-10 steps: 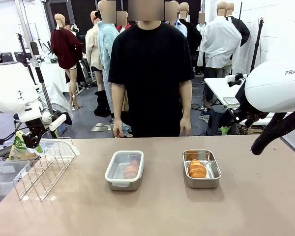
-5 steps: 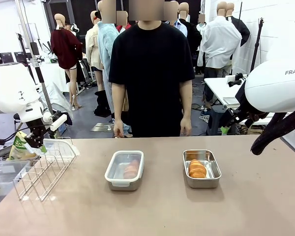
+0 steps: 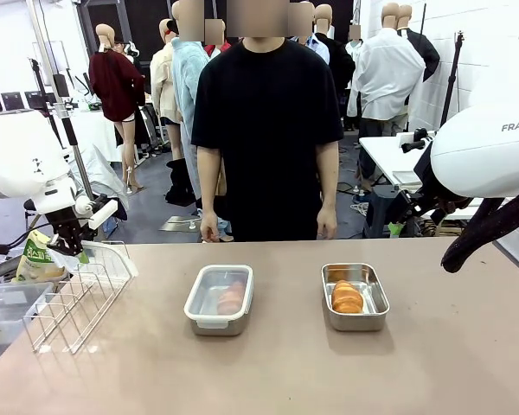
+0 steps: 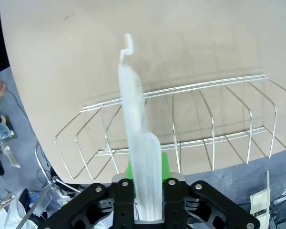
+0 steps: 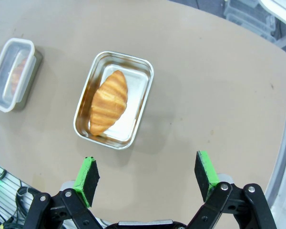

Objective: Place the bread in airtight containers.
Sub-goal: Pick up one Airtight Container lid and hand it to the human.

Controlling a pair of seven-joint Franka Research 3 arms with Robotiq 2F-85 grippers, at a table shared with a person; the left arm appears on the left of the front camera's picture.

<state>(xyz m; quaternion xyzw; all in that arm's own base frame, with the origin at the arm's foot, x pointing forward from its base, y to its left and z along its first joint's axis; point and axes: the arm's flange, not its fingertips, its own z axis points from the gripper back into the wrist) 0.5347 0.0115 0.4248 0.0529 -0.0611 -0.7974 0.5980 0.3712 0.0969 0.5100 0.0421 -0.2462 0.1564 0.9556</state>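
A tan bench (image 3: 285, 372) is carrying everything. Two steel tins are sitting on it side by side, well apart. The left tin (image 3: 219, 298) is wearing a clear white-rimmed lid and holding a roll seen dimly through it. The right tin (image 3: 355, 296) is lying open with a roll (image 3: 346, 296) resting inside. At the bench's left edge a wire rack (image 3: 78, 298) is standing on the surface. The near half of the bench is lying bare.
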